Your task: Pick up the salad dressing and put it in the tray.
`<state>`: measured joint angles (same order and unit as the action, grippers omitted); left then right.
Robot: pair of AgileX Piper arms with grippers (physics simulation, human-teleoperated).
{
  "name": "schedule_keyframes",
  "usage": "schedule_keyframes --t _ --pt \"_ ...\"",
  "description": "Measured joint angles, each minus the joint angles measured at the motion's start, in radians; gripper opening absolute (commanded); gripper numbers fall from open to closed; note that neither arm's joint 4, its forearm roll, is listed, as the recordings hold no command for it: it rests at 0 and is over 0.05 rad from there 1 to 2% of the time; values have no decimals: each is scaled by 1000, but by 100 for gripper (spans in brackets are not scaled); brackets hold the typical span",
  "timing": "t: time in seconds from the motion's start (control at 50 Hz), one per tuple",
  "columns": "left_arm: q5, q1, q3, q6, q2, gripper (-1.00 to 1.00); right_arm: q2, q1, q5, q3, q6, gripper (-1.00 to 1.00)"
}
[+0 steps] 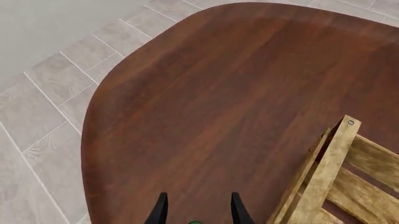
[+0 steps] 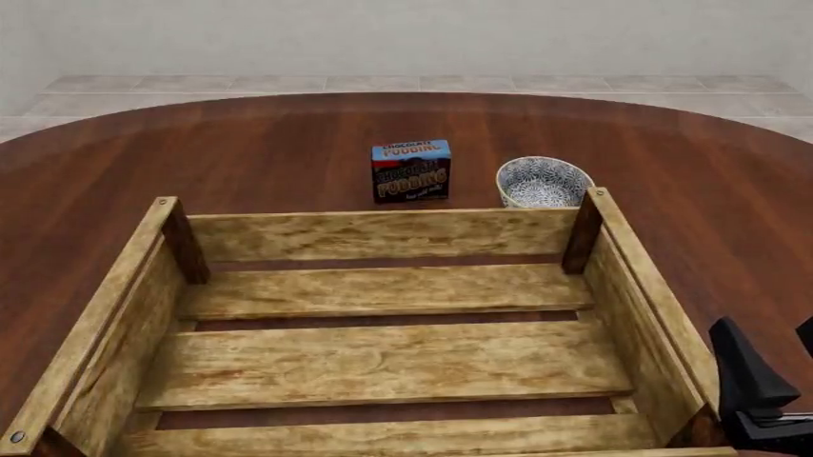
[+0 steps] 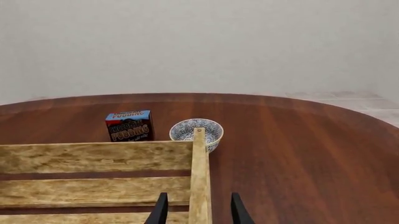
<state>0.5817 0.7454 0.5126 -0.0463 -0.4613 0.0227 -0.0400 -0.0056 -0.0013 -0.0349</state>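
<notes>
1. The room has a plain pale wall and a floor of light grey tiles.
2. A round, dark reddish-brown wooden bench fills most of the front view, its curved edge showing against the tiles.
3. The tray, a big light-brown crate with a slatted floor, plank walls and dark corner posts, sits on the near part of the bench; nothing lies inside it.
4. Beyond the tray's far wall stands a blue pudding box, upright, and just to its right a small white speckled bowl close to the tray's far right corner post.
5. The right end effector hangs at the tray's near right corner, fingers apart, straddling the right wall in its wrist view.
6. The left end effector shows only in its own wrist view, fingers apart over bare bench beside a tray corner.
7. A small green sliver peeks between those fingers at the picture's edge, perhaps the salad dressing's cap; I cannot tell whether it is gripped.
</notes>
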Motion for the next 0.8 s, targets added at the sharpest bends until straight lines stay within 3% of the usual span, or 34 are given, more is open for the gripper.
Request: schedule_keyframes --t 0.8 --pt "-11 4 -70 4 -60 100 -12 11 15 -3 -7 100"
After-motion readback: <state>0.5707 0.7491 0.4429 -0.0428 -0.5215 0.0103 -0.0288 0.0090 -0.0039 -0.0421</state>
